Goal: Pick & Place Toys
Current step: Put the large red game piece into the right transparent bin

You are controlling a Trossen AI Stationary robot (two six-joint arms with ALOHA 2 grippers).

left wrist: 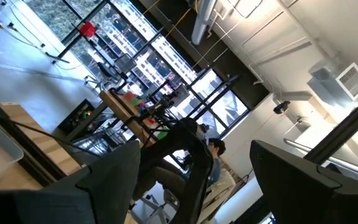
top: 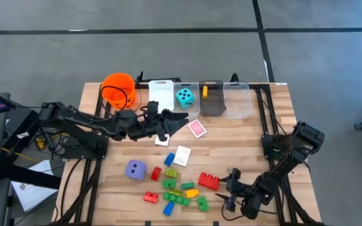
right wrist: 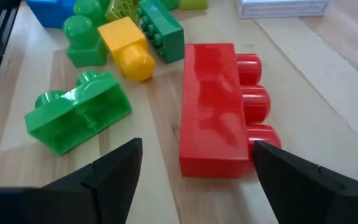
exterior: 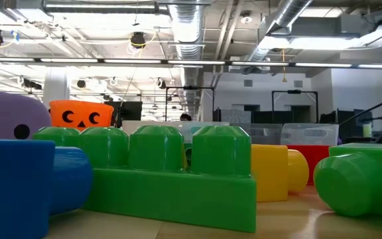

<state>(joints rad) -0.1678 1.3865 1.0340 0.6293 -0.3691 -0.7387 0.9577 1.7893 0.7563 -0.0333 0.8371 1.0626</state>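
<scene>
A red brick (right wrist: pixel 213 106) lies on its side on the wooden table, its studs toward the table's far edge. My right gripper (right wrist: pixel 197 146) is open just short of it, low at the table's near right (top: pixel 226 189), one finger on either side of its near end and touching nothing. Green (right wrist: pixel 79 118) and yellow (right wrist: pixel 126 46) bricks lie just past it in a loose cluster (top: pixel 178 188). My left gripper (top: pixel 173 122) hangs open and empty above the table's middle, near a pink-backed card (top: pixel 197 129). A purple die (top: pixel 136 169) sits at the near left.
Along the far edge stand an orange bucket (top: pixel 118 88), a white bin (top: pixel 161 94), a clear bin with a teal die (top: pixel 184 97), a dark bin with a yellow piece (top: pixel 205 91) and another clear bin (top: pixel 237 100). A white card (top: pixel 181 155) lies mid-table.
</scene>
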